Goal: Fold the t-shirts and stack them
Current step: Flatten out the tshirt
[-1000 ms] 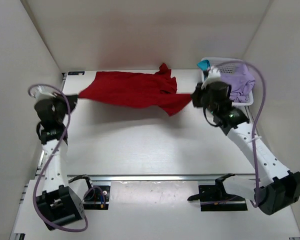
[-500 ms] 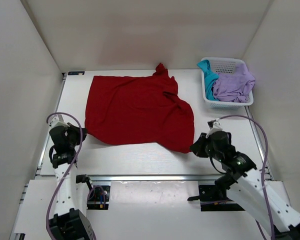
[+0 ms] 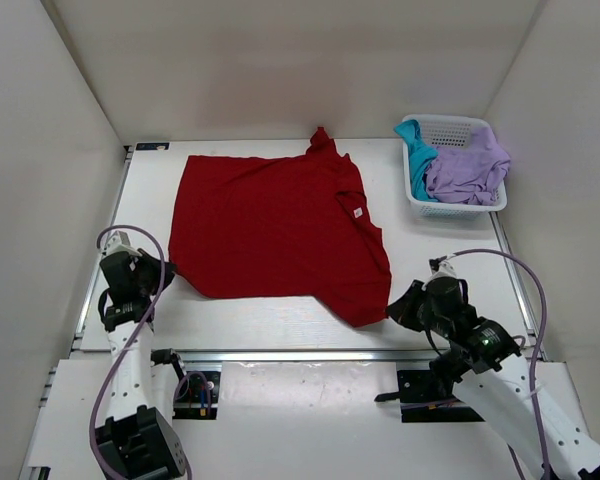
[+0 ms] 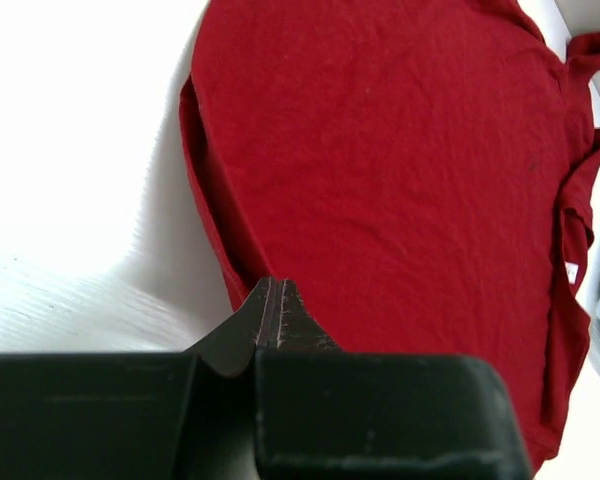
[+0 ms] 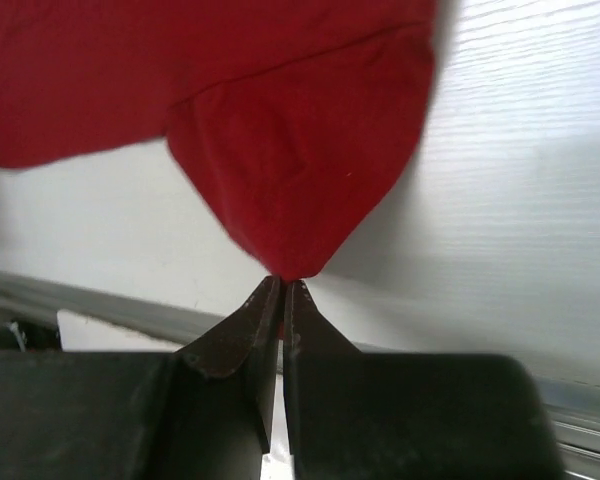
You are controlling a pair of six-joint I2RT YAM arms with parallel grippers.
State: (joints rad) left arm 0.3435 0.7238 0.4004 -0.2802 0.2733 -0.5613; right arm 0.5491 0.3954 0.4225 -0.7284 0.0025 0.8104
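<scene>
The deep red t-shirt (image 3: 275, 235) lies spread flat over the middle of the table, collar tag toward the right. My left gripper (image 3: 166, 271) is shut, its tips on the shirt's near-left edge (image 4: 220, 200). My right gripper (image 3: 393, 309) is shut on the shirt's near-right corner (image 5: 300, 170), which is pulled to a point at the tips. The teal t-shirt (image 3: 415, 150) and the lavender t-shirt (image 3: 468, 166) lie bunched in the basket at the back right.
The white mesh basket (image 3: 458, 208) stands at the back right corner. A metal rail (image 3: 300, 354) runs along the near edge between the arm bases. White walls close in the left, back and right sides.
Both grippers have pulled the red shirt from the back of the table toward the near edge and lowered it. It hung stretched between them and now lies flat.
</scene>
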